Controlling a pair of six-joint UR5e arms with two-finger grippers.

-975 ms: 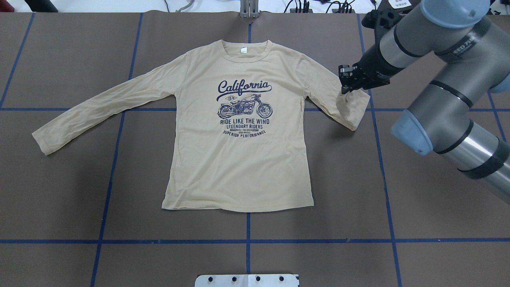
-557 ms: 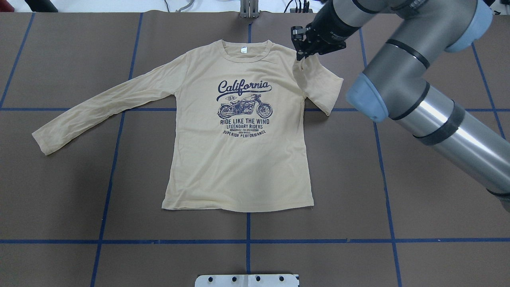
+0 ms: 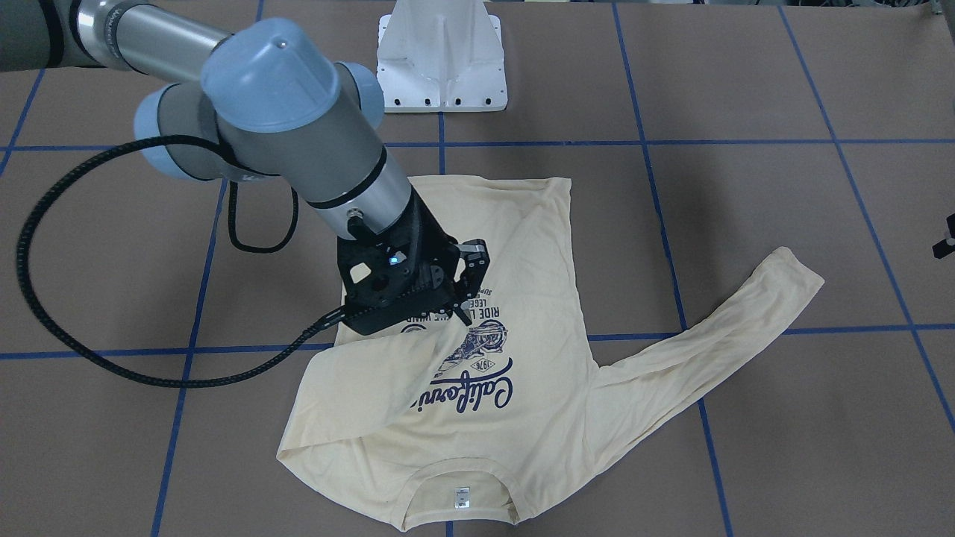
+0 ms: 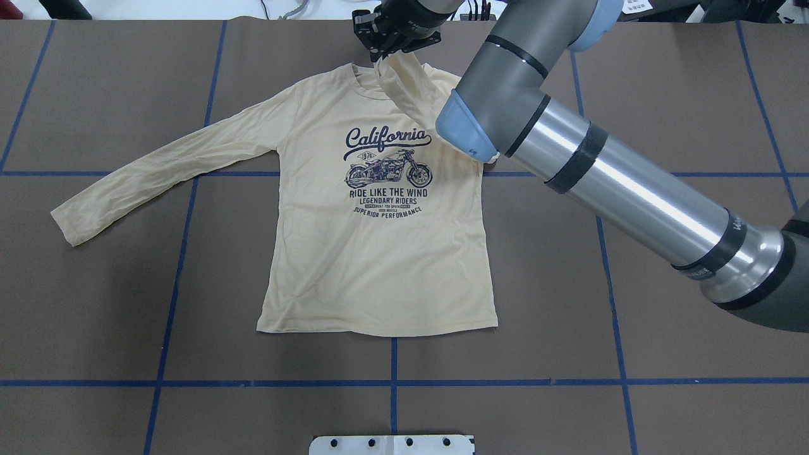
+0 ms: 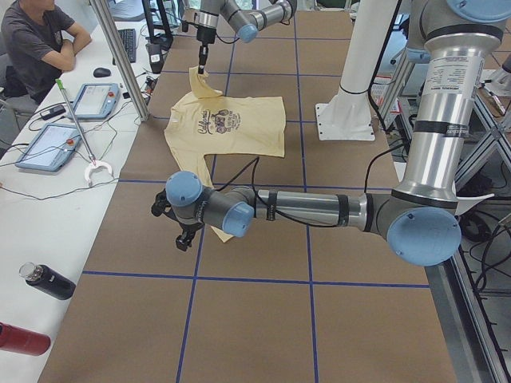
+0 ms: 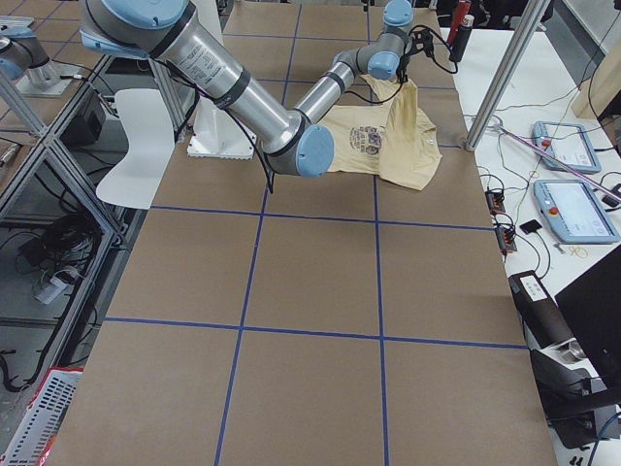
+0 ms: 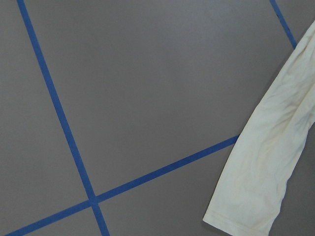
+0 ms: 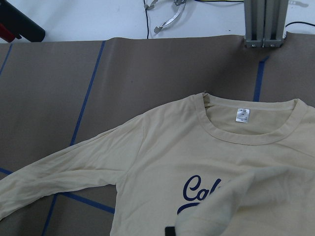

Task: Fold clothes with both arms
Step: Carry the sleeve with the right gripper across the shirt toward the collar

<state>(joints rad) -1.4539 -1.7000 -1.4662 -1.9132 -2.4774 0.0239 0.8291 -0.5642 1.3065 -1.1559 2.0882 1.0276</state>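
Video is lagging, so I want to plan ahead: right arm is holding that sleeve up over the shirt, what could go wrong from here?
The right pincer holds the lifted sleeve only by its end; the cloth may slip and drop bunched on the shirt.
The sleeve hangs slack, so it could land crooked across the print.
The other sleeve lies spread out; folding it may crowd the left arm against the right arm.
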